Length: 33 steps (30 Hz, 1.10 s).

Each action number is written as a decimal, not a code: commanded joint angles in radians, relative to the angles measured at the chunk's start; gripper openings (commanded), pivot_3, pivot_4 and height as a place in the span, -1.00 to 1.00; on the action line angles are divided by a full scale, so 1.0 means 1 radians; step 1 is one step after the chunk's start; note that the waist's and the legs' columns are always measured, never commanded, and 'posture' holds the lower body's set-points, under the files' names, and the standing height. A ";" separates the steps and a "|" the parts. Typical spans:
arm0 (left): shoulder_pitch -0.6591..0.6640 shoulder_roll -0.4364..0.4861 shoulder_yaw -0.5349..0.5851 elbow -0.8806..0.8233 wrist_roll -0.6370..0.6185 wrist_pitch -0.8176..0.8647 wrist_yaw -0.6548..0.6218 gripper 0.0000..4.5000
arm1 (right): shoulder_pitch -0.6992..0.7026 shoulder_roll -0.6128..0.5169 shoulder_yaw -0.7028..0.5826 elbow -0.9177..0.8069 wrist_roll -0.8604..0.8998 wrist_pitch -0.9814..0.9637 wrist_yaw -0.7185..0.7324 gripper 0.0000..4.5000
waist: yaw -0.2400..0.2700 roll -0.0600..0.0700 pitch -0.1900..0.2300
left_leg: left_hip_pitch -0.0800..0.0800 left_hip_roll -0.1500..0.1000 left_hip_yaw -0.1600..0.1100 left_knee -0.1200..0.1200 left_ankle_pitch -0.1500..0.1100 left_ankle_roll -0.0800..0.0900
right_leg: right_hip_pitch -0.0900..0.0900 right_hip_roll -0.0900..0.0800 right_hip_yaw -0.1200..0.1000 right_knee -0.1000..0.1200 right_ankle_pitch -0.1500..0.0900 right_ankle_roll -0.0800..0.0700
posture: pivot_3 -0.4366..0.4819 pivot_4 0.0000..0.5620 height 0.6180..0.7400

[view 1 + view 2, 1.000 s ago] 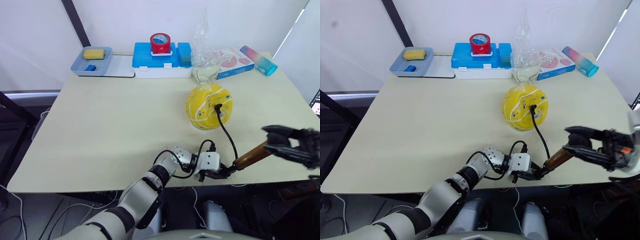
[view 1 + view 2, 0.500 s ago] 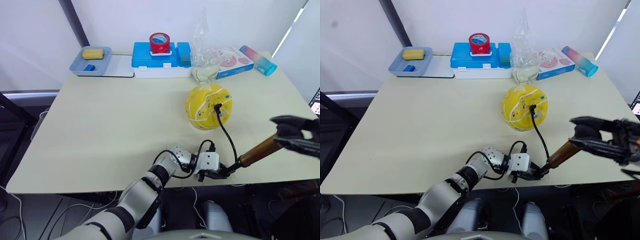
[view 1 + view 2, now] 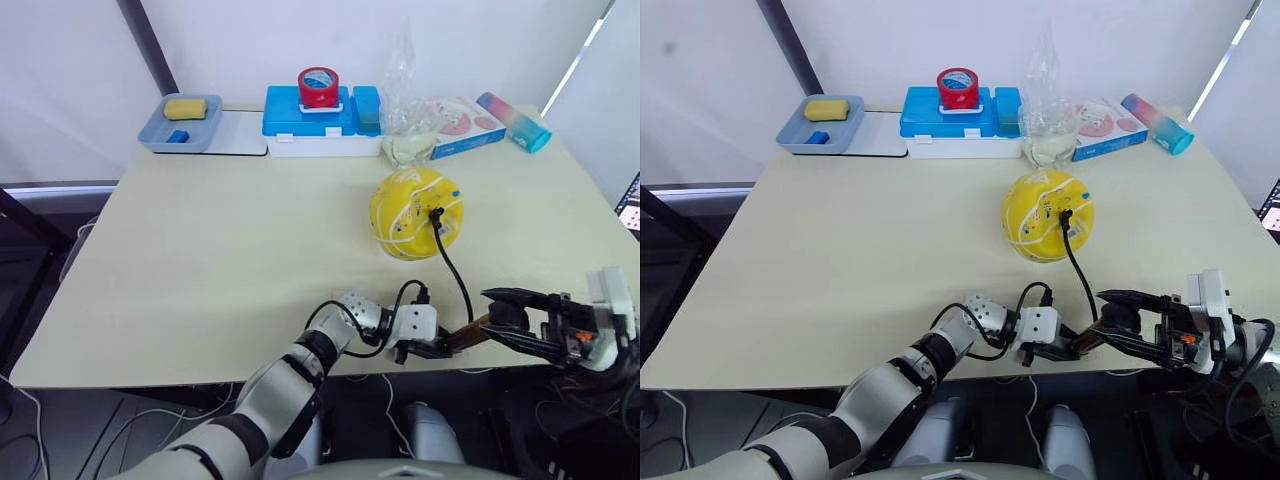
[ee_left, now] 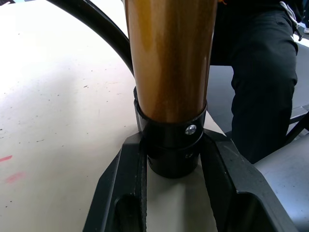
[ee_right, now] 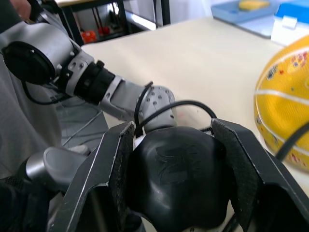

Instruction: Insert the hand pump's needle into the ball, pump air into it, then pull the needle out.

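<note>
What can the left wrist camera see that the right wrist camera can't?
Left wrist view alone: the shiny gold-bronze pump barrel and its black end cap, clamped between the left gripper fingers, close up.

Right wrist view alone: the yellow ball with white seam lines, the pump's rounded black handle gripped by the right gripper, and the left arm's silver wrist.

Both: the pale table top and the thin black hose.
</note>
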 commanded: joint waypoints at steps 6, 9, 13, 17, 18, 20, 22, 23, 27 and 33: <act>0.033 0.015 -0.056 0.051 0.070 0.019 -0.027 -0.51 | -0.049 -0.112 -0.174 -0.056 0.190 0.163 -0.035 -0.09 | 0.002 0.004 0.001 | -0.001 0.001 0.000 0.000 0.000 0.000 | 0.000 -0.001 -0.001 0.000 0.000 0.000 | -0.05 -0.47 0.99; 0.032 0.013 -0.057 0.051 0.070 0.018 -0.027 -0.51 | -0.060 -0.154 -0.249 -0.089 0.287 0.239 -0.052 -0.09 | 0.004 0.004 0.002 | -0.001 0.000 0.000 0.000 0.000 0.000 | 0.000 -0.001 -0.002 0.000 0.000 0.000 | -0.05 -0.47 0.99; 0.036 0.013 -0.059 0.050 0.071 0.014 -0.031 -0.51 | -0.078 -0.222 -0.374 -0.101 0.381 0.327 -0.064 -0.09 | 0.005 0.004 0.002 | -0.001 0.001 -0.001 0.000 0.000 -0.001 | 0.000 -0.001 -0.005 -0.001 0.000 -0.001 | -0.05 -0.47 0.99; 0.039 0.014 -0.061 0.050 0.072 0.010 -0.034 -0.51 | -0.110 -0.285 -0.463 -0.089 0.446 0.400 -0.075 -0.09 | 0.005 0.004 0.002 | -0.001 0.001 0.000 0.000 0.000 -0.001 | 0.000 -0.002 -0.005 -0.001 0.000 -0.001 | -0.05 -0.47 0.99; 0.040 0.014 -0.061 0.050 0.072 0.010 -0.035 -0.51 | -0.120 -0.298 -0.479 -0.088 0.463 0.421 -0.081 -0.09 | 0.004 0.004 0.002 | -0.001 0.001 0.000 0.000 0.000 -0.001 | -0.001 -0.003 -0.005 -0.001 0.001 -0.001 | -0.05 -0.47 0.99; 0.040 0.013 -0.061 0.051 0.071 0.009 -0.035 -0.51 | -0.140 -0.317 -0.495 -0.082 0.485 0.452 -0.086 -0.09 | 0.005 0.004 0.002 | -0.001 0.001 0.000 0.000 -0.001 -0.001 | -0.001 -0.003 -0.006 -0.001 0.001 -0.001 | -0.05 -0.47 0.99; 0.041 0.012 -0.061 0.050 0.071 0.008 -0.036 -0.51 | -0.163 -0.326 -0.497 -0.075 0.496 0.471 -0.092 -0.09 | 0.005 0.004 0.002 | -0.001 0.001 -0.001 0.000 -0.001 -0.001 | -0.001 -0.003 -0.006 -0.001 0.001 -0.001 | -0.05 -0.47 0.99; 0.040 0.010 -0.061 0.051 0.071 0.010 -0.034 -0.51 | -0.174 -0.323 -0.483 -0.074 0.491 0.471 -0.093 -0.09 | 0.004 0.004 0.002 | -0.001 0.001 -0.001 0.000 -0.001 -0.001 | -0.001 -0.003 -0.006 -0.001 0.001 -0.001 | -0.05 -0.47 0.99; 0.037 0.000 -0.060 0.052 0.070 0.015 -0.028 -0.51 | -0.126 -0.264 -0.373 -0.100 0.403 0.448 -0.065 -0.09 | 0.005 0.003 0.002 | -0.001 0.002 -0.001 0.000 -0.001 -0.001 | -0.001 -0.003 -0.006 -0.001 0.001 -0.001 | -0.05 -0.47 0.99; 0.043 -0.003 -0.061 0.049 0.070 0.012 -0.031 -0.51 | -0.061 -0.166 -0.153 -0.065 0.146 0.285 -0.045 -0.09 | 0.003 0.002 -0.001 | 0.000 0.001 -0.002 0.001 -0.001 -0.001 | 0.000 0.002 0.000 -0.001 0.000 0.000 | -0.05 -0.47 0.99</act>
